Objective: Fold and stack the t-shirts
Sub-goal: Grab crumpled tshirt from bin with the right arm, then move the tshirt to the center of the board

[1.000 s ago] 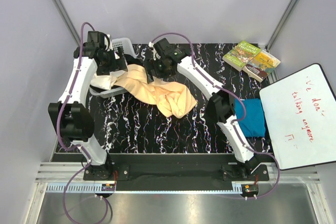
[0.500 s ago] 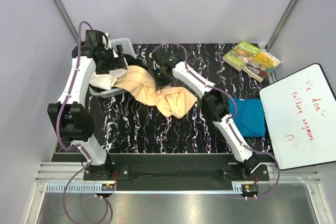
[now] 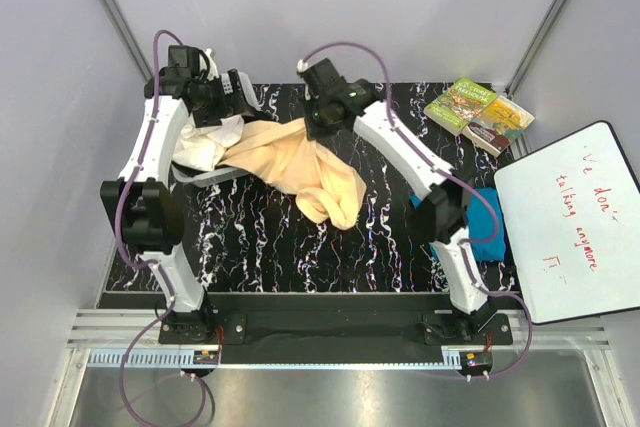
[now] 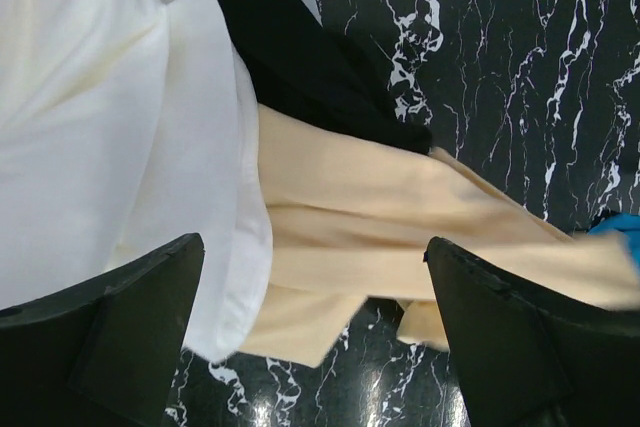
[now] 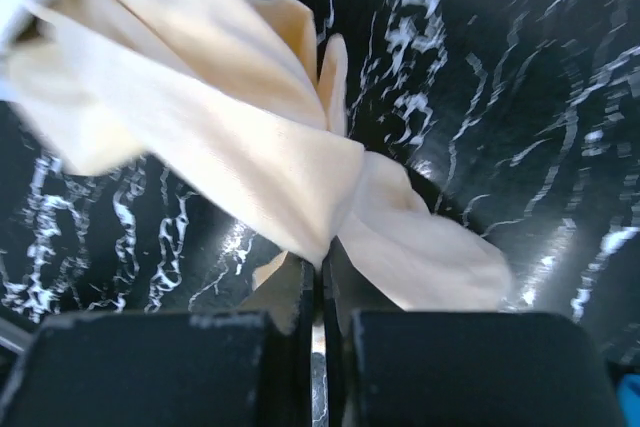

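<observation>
Right now my right end effector [image 3: 318, 127] is closed tight, its two fingers [image 5: 290, 292] pressed together on a pinch of the peach-yellow t-shirt [image 3: 300, 162]. In the right wrist view the cloth [image 5: 230, 147] bunches into a narrow ridge exactly where the fingers meet, then fans out to either side over the black marbled surface [image 3: 260, 237].

From above, that shirt lies crumpled and unfolded across the far-middle part of the surface. One end runs left toward the white basket [image 3: 237, 78] at the far left corner, and the other end trails toward me in a loose lobe. Its left end touches a heap of white cloth [image 3: 200, 147] that spills from the basket side.

My left end effector [image 3: 218, 105] hangs over that basket corner with its fingers spread wide and nothing between them. Its wrist camera shows the white cloth [image 4: 100, 97] under the left finger and the peach-yellow shirt [image 4: 400, 227] stretching across beneath the gap, neither one touched.

Meanwhile the teal-blue t-shirt [image 3: 488, 222] rests flat at the right edge of the surface, well apart from the peach one and partly hidden behind the right arm. Just beside it lies a whiteboard [image 3: 570, 217] with red writing, and two books [image 3: 478, 112] sit at the far right corner.
</observation>
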{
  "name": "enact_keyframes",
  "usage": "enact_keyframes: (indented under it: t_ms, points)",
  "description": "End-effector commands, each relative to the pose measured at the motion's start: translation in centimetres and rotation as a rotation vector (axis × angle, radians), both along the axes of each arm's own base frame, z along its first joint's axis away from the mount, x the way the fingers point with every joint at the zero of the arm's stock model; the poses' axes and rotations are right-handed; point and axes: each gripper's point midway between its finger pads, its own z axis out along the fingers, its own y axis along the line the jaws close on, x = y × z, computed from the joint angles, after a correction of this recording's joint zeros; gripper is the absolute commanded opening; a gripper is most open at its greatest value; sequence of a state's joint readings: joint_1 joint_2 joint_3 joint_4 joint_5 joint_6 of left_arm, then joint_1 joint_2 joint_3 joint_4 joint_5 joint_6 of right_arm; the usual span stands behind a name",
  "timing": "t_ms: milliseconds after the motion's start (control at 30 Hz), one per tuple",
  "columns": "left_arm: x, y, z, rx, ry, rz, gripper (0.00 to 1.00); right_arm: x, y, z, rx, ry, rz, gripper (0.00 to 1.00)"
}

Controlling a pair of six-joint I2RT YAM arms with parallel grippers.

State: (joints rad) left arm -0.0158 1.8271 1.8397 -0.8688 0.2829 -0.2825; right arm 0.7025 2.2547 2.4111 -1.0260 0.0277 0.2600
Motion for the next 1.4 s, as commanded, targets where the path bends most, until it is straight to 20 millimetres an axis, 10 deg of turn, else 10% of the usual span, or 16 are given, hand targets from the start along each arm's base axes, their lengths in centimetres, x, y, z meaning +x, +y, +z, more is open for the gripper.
enact_keyframes:
  t_ms: [0, 300, 600, 667, 700, 767, 933, 1067, 1367]
  points:
    - [2.9, -2.2, 0.8, -0.062, -0.05, -0.041, 0.99, -0.5, -4.2, 11.7, 0.04, -0.262, -0.1, 0.0]
    - [4.2, -4.8, -1.5, -0.056, -0.013, -0.087, 0.99, -1.0, -11.6, 19.1, -0.063, -0.501, -0.304, 0.0]
    - [3.9, -5.9, -6.9, -0.03, 0.082, -0.137, 0.89, -1.0, -12.7, 21.5, -0.074, -0.565, -0.32, 0.0]
    - [3.9, -6.8, -3.5, -0.03, -0.035, -0.174, 0.77, -1.1, -12.8, 21.7, -0.066, -0.567, -0.324, 0.0]
    - [4.4, -7.2, -1.8, -0.033, -0.096, -0.181, 0.4, -1.1, -12.8, 21.9, -0.065, -0.571, -0.327, 0.0]
    - [4.4, -7.6, 1.3, -0.044, -0.156, -0.162, 0.0, -1.3, -13.0, 22.4, -0.059, -0.579, -0.33, 0.0]
    - [3.2, -10.3, 9.7, -0.106, -0.358, -0.184, 0.0, -1.5, -13.5, 22.4, -0.075, -0.579, -0.335, 0.0]
    - [1.9, -13.6, 12.3, -0.19, -0.398, -0.255, 0.0, -1.7, -13.6, 21.2, -0.09, -0.55, -0.333, 0.0]
    - [-0.7, -18.3, 3.2, -0.246, -0.134, -0.316, 0.0, -1.3, -14.6, 20.4, -0.163, -0.558, -0.368, 0.0]
